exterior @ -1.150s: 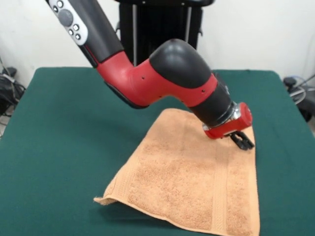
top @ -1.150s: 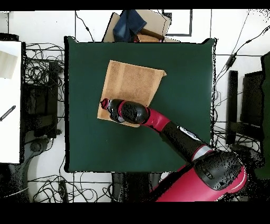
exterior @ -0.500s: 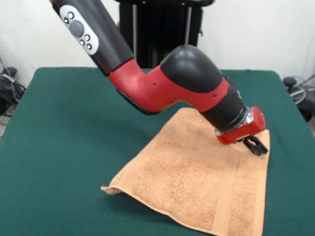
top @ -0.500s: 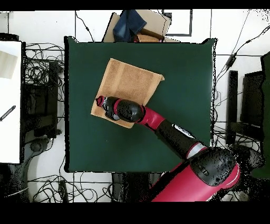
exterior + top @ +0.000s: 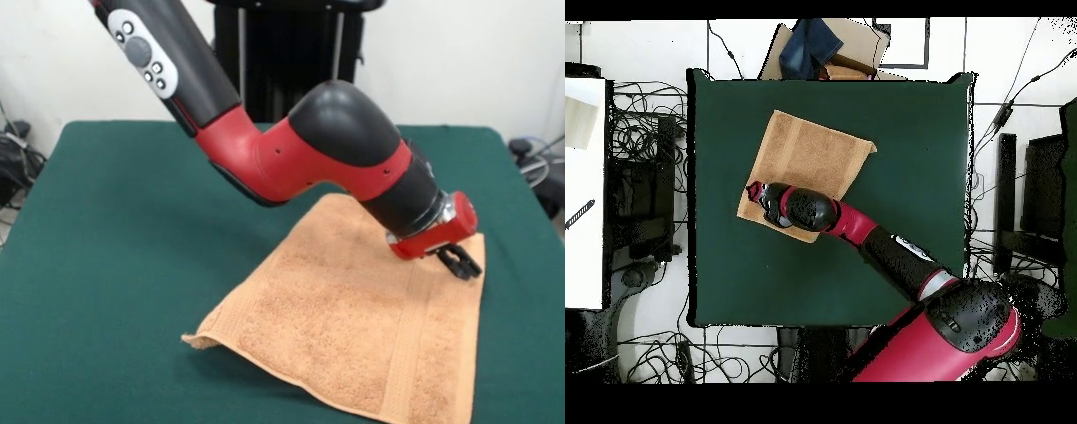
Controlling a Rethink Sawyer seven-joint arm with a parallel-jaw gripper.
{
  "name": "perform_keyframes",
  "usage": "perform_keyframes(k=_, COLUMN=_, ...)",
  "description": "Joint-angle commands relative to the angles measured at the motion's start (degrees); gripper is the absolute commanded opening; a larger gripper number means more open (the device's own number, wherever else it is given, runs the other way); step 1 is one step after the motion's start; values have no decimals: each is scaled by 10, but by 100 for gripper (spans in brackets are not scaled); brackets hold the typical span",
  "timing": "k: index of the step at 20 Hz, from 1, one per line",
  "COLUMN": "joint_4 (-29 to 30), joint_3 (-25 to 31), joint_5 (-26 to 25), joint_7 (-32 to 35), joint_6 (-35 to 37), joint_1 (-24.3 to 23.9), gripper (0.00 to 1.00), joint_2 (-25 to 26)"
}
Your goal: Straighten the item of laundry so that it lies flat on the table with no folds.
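Towel (image 5: 353,336) lies under arm (image 5: 300,150); state of jaws cannot be told

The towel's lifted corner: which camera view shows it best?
The front view shows it best: the corner of the towel curls up off the table, with a shadow beneath. The overhead view shows the towel only as a flat shape, partly covered by the arm, so no lift is visible.

The red and black arm slants down from above, elbow bent, its claw (image 5: 461,263) angled low and forward.
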Motion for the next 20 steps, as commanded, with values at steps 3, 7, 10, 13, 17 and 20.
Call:
perform_keyframes(k=3, joint_4=-8, joint_3=-25, joint_5=-4, joint_7=63, joint_6=-8, joint_1=52, gripper=0, joint_2=-78)
perform_keyframes(k=7, joint_4=26, joint_3=-23, joint_5=23, joint_7=81, joint_6=38, joint_1=45, gripper=0, joint_2=-155)
perform_keyframes(k=10, joint_4=25, joint_3=-30, joint_5=35, joint_7=79, joint_6=59, joint_1=50, gripper=0, joint_2=-170)
perform_keyframes(k=13, joint_4=25, joint_3=-26, joint_5=53, joint_7=73, joint_6=95, joint_1=43, gripper=0, joint_2=-199)
perform_keyframes(k=17, joint_4=5, joint_3=-25, joint_5=65, joint_7=51, joint_6=122, joint_1=38, gripper=0, joint_2=-195)
perform_keyframes(k=20, joint_4=-9, joint_3=-27, joint_5=63, joint_7=35, joint_6=121, joint_1=37, gripper=0, joint_2=-176)
